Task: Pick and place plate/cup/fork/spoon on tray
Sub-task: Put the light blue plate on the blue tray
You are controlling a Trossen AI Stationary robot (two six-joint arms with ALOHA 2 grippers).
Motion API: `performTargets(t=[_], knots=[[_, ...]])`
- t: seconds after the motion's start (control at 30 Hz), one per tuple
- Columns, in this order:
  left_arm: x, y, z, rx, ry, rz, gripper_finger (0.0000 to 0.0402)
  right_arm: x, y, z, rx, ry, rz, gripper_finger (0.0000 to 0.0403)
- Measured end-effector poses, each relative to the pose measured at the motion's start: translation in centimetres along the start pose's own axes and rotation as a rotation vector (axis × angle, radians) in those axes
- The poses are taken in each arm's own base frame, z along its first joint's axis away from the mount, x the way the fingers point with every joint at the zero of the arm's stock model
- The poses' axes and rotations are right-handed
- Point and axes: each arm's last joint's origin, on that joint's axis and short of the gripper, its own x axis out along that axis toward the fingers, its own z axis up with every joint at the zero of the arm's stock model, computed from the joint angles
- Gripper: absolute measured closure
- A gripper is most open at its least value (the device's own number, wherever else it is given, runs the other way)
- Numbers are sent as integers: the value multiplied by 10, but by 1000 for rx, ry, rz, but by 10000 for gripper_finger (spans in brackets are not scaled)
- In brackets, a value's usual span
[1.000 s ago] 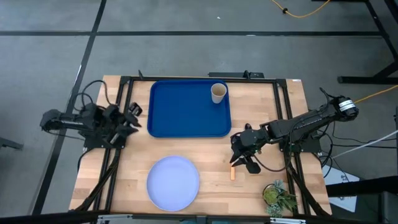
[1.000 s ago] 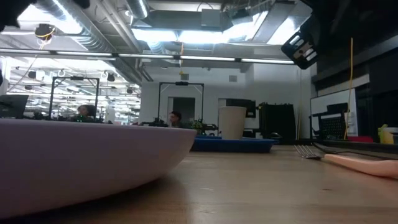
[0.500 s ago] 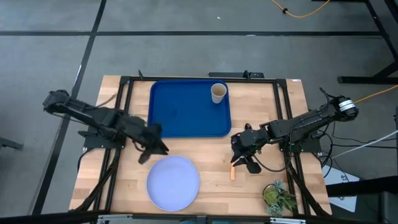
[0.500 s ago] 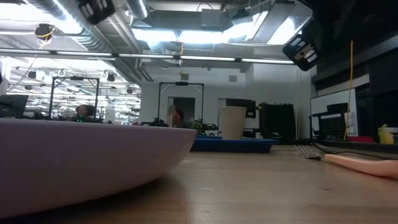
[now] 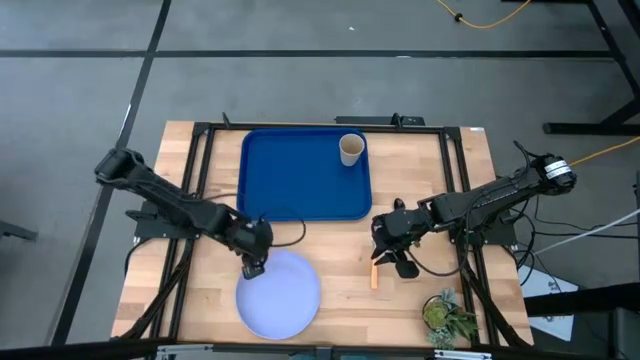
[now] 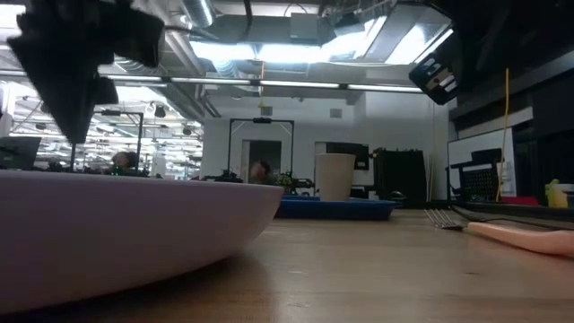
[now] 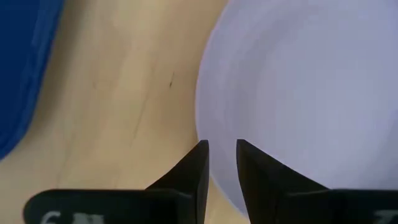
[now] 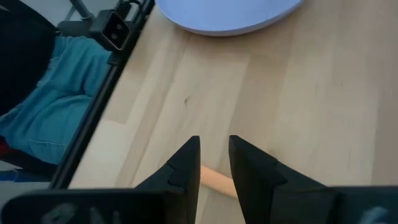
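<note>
Lavender plate (image 7: 305, 87) rim under left fingers (image 7: 189, 171), narrowly parted, right fingers (image 8: 184, 165) narrowly parted over fork (image 8: 217, 180).

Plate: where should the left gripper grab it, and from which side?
Probably the rim. The plate lies flat on the table, so only its raised edge gives the fingers purchase. Take the edge nearest the tray, coming from above, one finger on each side of the rim: the left gripper already hangs open over that edge.

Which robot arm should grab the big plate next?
The left one, probably. Its left gripper hangs right at the plate rim, fingers slightly apart astride the edge. The right gripper is busy over by the fork.
</note>
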Motion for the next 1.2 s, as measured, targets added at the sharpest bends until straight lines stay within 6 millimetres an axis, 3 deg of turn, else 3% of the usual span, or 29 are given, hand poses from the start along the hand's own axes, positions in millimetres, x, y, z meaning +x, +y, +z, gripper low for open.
performTargets(t=[0.33, 0.93, 1.2], knots=[[40, -1, 0, -40, 72, 135, 328, 0, 0, -1, 3, 5, -3, 313], [60, -1, 1, -32, 102, 171, 329, 0, 0, -2, 5, 18, -3, 313], [60, -4, 3, 65, 98, 127, 390, 0, 0, -2, 5, 19, -3, 313]])
